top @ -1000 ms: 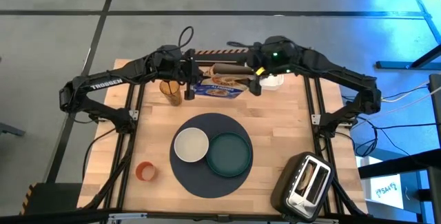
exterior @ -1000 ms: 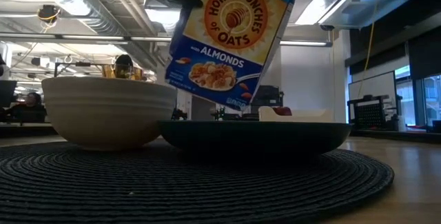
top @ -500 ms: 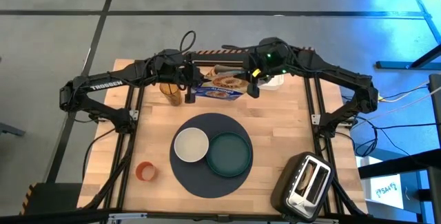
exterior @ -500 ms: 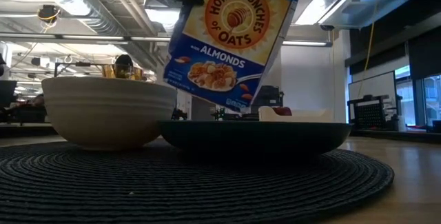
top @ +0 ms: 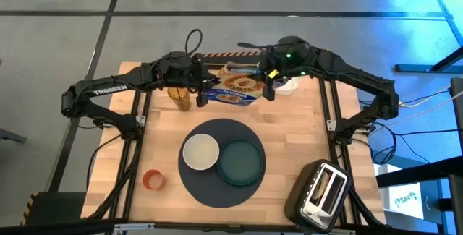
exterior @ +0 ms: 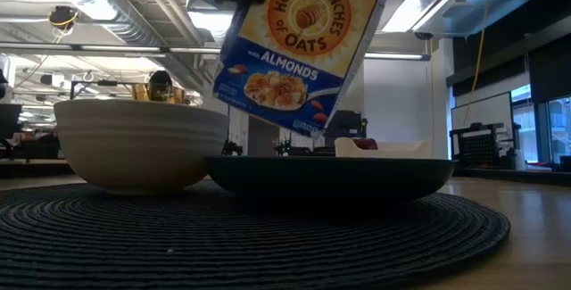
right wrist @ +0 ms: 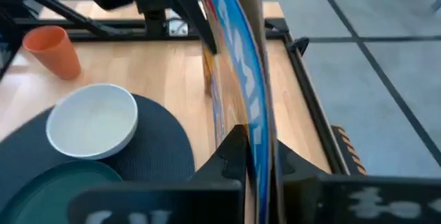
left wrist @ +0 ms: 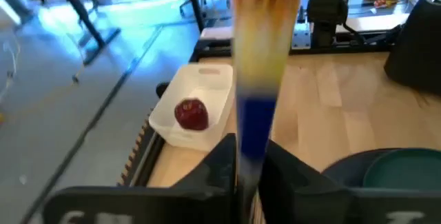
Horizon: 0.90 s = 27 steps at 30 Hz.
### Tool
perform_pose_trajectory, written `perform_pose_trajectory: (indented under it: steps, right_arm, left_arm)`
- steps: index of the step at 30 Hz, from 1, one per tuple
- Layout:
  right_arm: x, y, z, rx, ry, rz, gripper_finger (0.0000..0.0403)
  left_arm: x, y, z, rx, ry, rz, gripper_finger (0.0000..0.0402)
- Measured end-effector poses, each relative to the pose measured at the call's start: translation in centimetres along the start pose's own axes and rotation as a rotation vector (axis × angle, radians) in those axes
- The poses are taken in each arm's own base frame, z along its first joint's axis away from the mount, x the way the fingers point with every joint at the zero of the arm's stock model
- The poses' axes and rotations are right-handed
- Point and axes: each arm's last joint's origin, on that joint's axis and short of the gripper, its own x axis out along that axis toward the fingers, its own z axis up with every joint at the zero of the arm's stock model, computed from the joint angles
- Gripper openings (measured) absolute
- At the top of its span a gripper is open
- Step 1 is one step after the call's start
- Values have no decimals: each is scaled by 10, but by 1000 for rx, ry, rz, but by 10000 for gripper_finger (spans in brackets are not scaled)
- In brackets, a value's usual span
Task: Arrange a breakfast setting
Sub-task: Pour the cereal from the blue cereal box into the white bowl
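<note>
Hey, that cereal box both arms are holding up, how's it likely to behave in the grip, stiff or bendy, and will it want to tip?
The cereal box, pinched between the fingers of the left gripper and the right gripper, probably flexes: its edge looks curved in the right wrist view. It hangs tilted in the low view, so it may swing. Tall and thin, it would likely tip if stood upright.

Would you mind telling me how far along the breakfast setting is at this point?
Done: the white bowl and teal plate sit side by side on the placemat. In hand: both end effectors, left and right, grip the cereal box in the air behind the mat. Left: the orange cup stands off the mat, and the red fruit lies in its white tray.
</note>
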Motion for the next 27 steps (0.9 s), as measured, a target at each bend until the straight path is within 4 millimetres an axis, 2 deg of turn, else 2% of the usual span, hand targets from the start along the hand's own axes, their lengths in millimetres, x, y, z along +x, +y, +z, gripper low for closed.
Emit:
perform_pose_trajectory:
  steps: [5, 10, 14, 18, 20, 23, 27]
  right_arm:
    - [-38, 2, 17, -15, -118, 0, 0]
    - [-60, 4, 25, -33, -200, 27, 0]
    - [-73, 6, 28, -45, -252, 26, 0]
    - [-75, 7, 31, -48, -281, 45, 0]
    - [-76, 7, 33, -40, -310, 73, 0]
    - [-77, 8, 36, -44, -339, 90, 0]
    - [-78, 8, 39, -36, -371, 90, 0]
  left_arm:
    - [-24, 1, 1, -3, -3, 11, 125]
    - [-46, 2, 6, 16, -65, 12, 214]
    - [-46, 2, 6, -10, -66, 1, 289]
    - [-37, 1, 5, -27, -44, -14, 343]
    - [-29, 1, 3, -28, -21, -2, 357]
    - [-20, 0, 2, -29, -22, -40, 355]
    - [-10, -7, 0, -21, -1, -100, 307]
